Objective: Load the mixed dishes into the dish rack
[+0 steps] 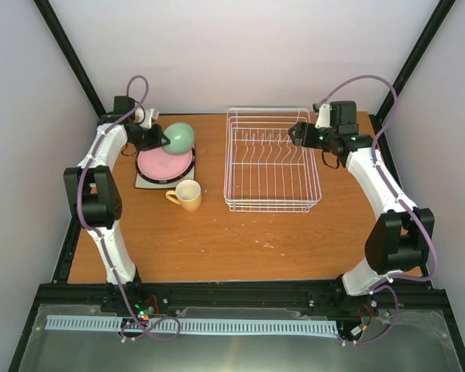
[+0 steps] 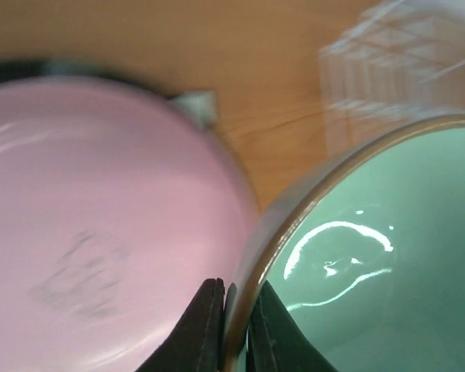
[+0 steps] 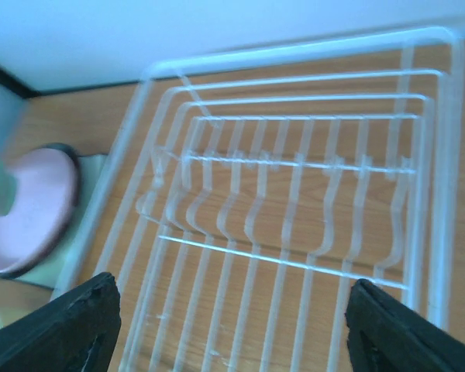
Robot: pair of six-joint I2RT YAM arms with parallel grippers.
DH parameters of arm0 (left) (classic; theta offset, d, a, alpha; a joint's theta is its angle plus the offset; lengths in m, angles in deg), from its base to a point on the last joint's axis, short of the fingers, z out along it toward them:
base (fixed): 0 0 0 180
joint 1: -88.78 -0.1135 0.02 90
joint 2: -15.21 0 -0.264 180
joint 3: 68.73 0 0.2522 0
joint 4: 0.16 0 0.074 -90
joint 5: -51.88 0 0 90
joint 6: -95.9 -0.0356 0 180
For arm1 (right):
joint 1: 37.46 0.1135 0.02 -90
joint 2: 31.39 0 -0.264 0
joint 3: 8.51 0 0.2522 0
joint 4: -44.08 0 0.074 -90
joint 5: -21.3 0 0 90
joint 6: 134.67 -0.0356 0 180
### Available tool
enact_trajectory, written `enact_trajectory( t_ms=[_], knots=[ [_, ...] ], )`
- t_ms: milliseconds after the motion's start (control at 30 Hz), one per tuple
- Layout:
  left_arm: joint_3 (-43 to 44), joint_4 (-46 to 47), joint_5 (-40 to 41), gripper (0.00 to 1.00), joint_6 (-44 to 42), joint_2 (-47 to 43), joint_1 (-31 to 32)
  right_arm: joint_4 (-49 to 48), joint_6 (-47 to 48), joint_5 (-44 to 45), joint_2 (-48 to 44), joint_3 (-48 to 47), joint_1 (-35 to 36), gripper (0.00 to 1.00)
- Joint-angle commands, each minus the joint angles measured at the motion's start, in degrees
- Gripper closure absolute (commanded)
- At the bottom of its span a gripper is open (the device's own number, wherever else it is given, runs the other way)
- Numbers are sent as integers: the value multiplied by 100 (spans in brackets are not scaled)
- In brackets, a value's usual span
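My left gripper (image 2: 236, 293) is nearly closed, pinching the rim of the glossy green bowl (image 2: 387, 263); my right gripper (image 3: 232, 298) gapes empty over the wire rack (image 3: 294, 163).

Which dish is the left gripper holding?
The green dish: the left gripper pinches its rim. No gripper holds the pink plate or the mug.

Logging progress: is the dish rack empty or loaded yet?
Empty. Nothing sits among the wires of the dish rack; the left hand pinches the rim of a green dish, off to the rack's left.
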Motion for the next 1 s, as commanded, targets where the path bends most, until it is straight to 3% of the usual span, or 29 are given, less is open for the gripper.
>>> enact_trajectory(
  t_ms=[0,133,233,333,400,433,500,567,667,967],
  knots=[
    [-47,2009,-2781,99,1083,-1011,78,-1296,-1255,-2665,329,-115,-522,20],
    [-275,3592,-3926,99,2165,-1112,343,-3195,-2980,-4375,764,243,-885,21],
    [-255,4814,-4627,99,2879,-979,625,-5213,-4557,-5287,1240,471,-877,17],
    [-358,6101,-5095,99,3794,-802,939,-8798,-7360,-5557,1827,758,-823,16],
    [-387,6937,-5256,99,4410,-655,1128,-11712,-9686,-5044,2444,814,-802,27],
    [-401,7421,-5332,99,4757,-584,1229,-12410,-10680,-4790,2785,768,-765,33],
    [-427,8459,-5401,99,5520,-431,1409,-12515,-10959,-5030,3046,626,-606,36],
    [-426,9541,-5379,99,6360,-210,1545,-12518,-10904,-5540,3069,282,-358,30],
    [-444,10370,-5331,100,7033,-37,1670,-12519,-10975,-5357,2939,311,-85,26],
    [-496,9991,-5297,99,6639,-14,1687,-12519,-11203,-5384,2765,343,332,24]
  ],
)
